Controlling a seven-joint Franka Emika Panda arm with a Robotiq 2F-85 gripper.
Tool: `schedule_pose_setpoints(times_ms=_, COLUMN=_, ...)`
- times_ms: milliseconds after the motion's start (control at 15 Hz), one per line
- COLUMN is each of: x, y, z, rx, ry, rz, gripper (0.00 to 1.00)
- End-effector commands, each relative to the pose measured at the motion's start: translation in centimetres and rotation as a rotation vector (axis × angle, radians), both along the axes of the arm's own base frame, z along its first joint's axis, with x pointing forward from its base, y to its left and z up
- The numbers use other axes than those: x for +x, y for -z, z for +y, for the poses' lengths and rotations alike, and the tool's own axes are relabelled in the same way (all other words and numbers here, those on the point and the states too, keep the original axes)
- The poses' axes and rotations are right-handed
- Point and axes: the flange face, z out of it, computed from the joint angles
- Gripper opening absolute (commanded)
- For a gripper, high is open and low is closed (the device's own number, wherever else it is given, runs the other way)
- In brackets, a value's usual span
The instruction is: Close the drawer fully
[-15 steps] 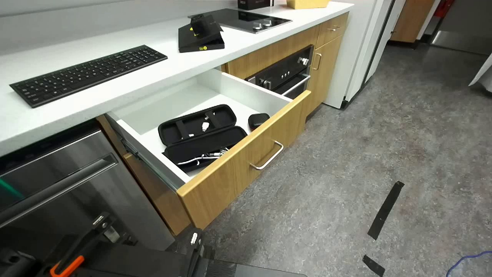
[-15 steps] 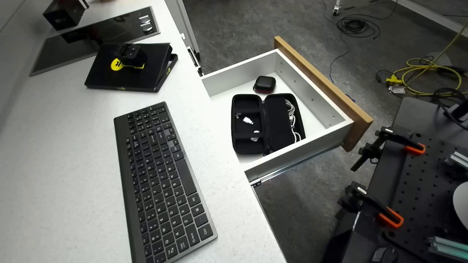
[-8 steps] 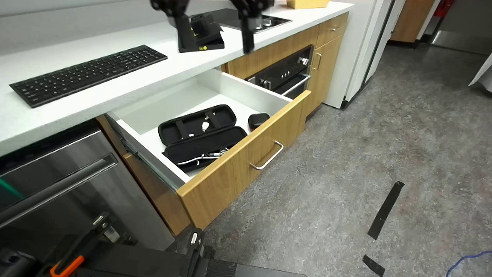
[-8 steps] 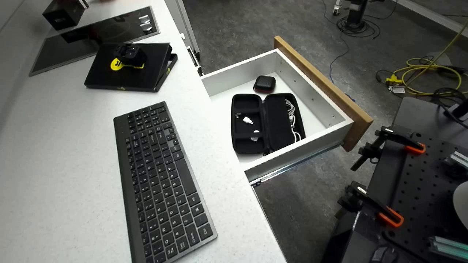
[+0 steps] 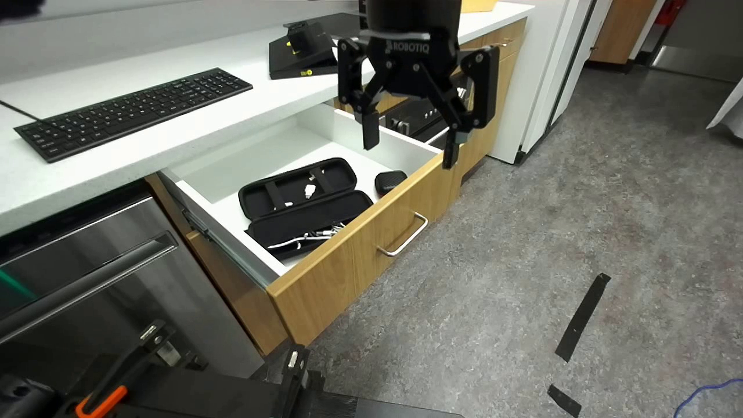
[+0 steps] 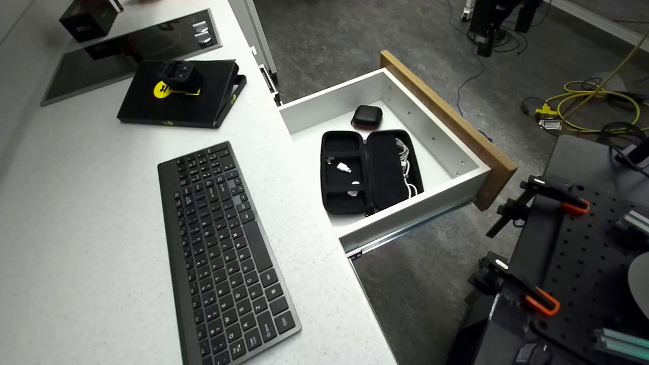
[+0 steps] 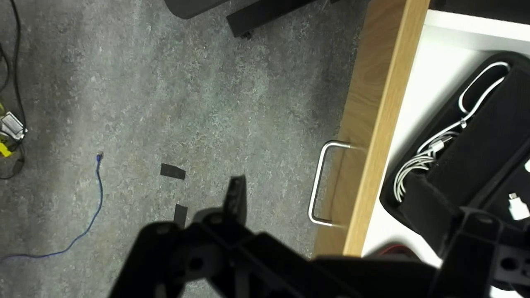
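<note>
"How far along is closing the drawer (image 5: 348, 271)?"

"Not begun, by the look of it. It stands well out from under the counter (image 6: 76, 213), between the grey metal appliance (image 5: 145, 293) and the black oven (image 5: 415, 120), a black case (image 6: 384, 175) lying unfolded inside."

"And the tool (image 5: 411, 144)?"

"It hangs near the drawer's front, above it I think, fingers (image 5: 370, 132) spread wide and holding nothing. As far as I can judge it touches neither the wood nor the silver handle (image 7: 316, 183)."

"So the whole push is left?"

"I'd say so: come up against the outside of the front, then shove until it sits flush."

"Any names you can read from here?"

"ROBOTIQ, in pale capitals across the tool. The keyboard (image 6: 228, 243) shows ordinary letters on its keys. The flat black box (image 6: 157, 109) near it wears a round yellow badge (image 6: 162, 89), but I can't make out what's on that. By the hob (image 6: 147, 49), a taller black box (image 6: 90, 20) has what looks like faint printing, too small for me."
</note>
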Motion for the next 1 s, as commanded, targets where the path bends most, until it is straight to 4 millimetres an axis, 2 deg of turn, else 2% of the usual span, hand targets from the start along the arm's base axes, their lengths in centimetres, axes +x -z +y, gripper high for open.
schedule_pose_setpoints(times_ms=0, x=0.1, y=-0.2, z=0.0, rx=-0.001, ry=0.001, rz=-0.002, gripper=1.0)
schedule_pose_setpoints(times_ms=133, x=0.6, y=0.4, z=0.6, rx=-0.064, ry=0.065, rz=-0.06, gripper=1.0)
schedule_pose_setpoints(times_ms=333, x=2.1, y=3.3, z=-0.2, rx=-0.156, ry=0.176, rz=-0.114, gripper=1.0)
schedule_pose_setpoints(times_ms=800, x=5.6, y=11.0, z=-4.7, rx=-0.369, ry=0.422, rz=-0.103, gripper=1.0)
schedule_pose_setpoints(times_ms=933, x=6.5, y=13.6, z=-4.7, rx=-0.425, ry=0.481, rz=-0.078, gripper=1.0)
